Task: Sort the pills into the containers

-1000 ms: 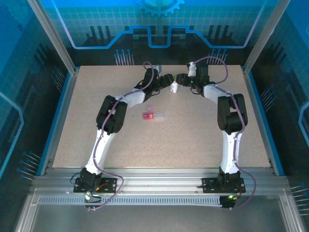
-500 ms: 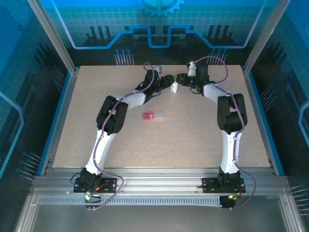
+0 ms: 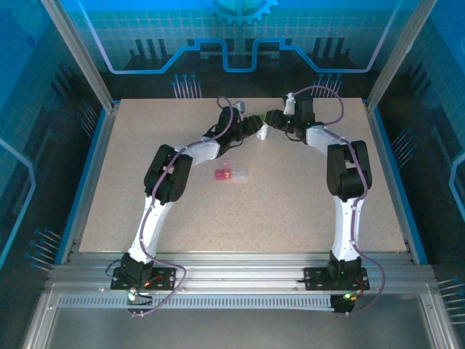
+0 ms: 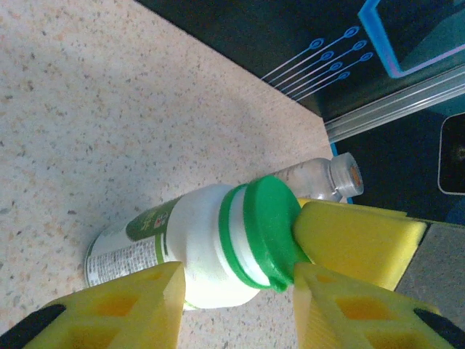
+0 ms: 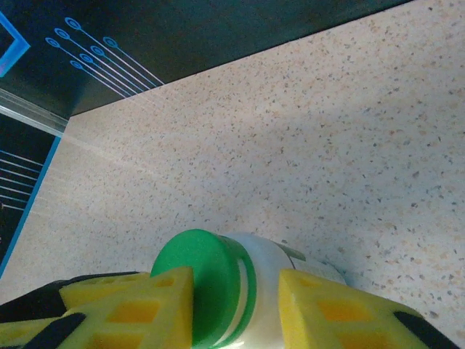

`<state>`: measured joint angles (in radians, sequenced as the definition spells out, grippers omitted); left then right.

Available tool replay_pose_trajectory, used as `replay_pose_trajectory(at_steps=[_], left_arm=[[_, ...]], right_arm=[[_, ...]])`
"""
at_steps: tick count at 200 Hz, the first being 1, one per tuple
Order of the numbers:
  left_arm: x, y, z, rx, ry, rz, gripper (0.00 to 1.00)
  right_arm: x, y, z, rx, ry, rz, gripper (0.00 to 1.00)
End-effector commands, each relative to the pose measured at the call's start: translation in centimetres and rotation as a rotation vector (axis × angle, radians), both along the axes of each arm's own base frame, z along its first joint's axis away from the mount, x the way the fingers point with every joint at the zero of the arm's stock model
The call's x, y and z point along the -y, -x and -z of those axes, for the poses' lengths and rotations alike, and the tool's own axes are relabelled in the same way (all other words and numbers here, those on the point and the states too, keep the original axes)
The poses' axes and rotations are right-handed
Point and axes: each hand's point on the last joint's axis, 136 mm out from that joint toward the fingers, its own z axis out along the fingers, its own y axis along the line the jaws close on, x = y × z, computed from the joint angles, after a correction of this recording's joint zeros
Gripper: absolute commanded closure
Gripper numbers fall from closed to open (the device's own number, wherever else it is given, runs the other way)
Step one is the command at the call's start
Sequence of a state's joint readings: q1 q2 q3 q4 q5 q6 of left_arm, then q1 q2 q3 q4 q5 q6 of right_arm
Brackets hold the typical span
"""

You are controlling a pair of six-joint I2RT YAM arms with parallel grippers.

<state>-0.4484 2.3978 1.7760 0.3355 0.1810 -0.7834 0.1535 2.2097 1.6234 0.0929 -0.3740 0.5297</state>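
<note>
A white bottle [image 4: 196, 247] with a green cap [image 4: 265, 229] lies tilted between my left gripper's [image 4: 236, 280] yellow fingers. One finger presses the body and the other touches the cap rim. My right gripper [image 5: 236, 283] is shut on the same bottle [image 5: 290, 283], with one finger over the green cap [image 5: 200, 280]; that finger [image 4: 356, 233] also touches the cap in the left wrist view. From above, the two grippers [image 3: 254, 125] [image 3: 272, 118] meet at the bottle [image 3: 262, 131] near the table's back. A translucent vial [image 4: 320, 178] lies just behind. Pills are too small to tell.
A small pill organizer with pink and clear compartments lies mid-table, nearer than the grippers. The speckled table [image 3: 290, 211] has a raised blue-edged rim and a dark back wall [image 3: 240, 65] close behind the bottle.
My left gripper has stayed at the bottle and its jaws have narrowed around it. The right gripper has tightened slightly and stayed in place.
</note>
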Motion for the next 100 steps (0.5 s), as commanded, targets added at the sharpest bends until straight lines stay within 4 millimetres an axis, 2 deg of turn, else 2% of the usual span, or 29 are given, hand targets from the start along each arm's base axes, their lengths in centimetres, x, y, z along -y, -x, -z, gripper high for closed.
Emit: replay_pose_trajectory(at_steps=[1, 25, 53, 81, 100], left_arm=[[-1.3, 1.2, 2.3, -0.137, -0.09, 0.006, 0.57], [-2.1, -0.2, -1.7, -0.084, -0.086, -0.009, 0.55], [-2.7, -1.3, -6.8, -0.008, -0.082, -0.015, 0.54], [-2.9, -0.4, -11.8, 0.064, -0.062, -0.01, 0.51], [-3.8, 1.3, -13.7, 0.084, -0.07, -0.011, 0.5]], right_arm=[[2.8, 1.2, 3.3, -0.17, 0.051, 0.078, 0.63], [3.6, -0.3, -0.4, -0.104, 0.01, 0.082, 0.61], [3.4, -1.3, -5.1, -0.011, -0.029, 0.026, 0.58], [3.2, -0.7, -9.6, 0.069, -0.05, -0.026, 0.54], [3.3, 0.7, -11.3, 0.084, -0.015, -0.042, 0.53]])
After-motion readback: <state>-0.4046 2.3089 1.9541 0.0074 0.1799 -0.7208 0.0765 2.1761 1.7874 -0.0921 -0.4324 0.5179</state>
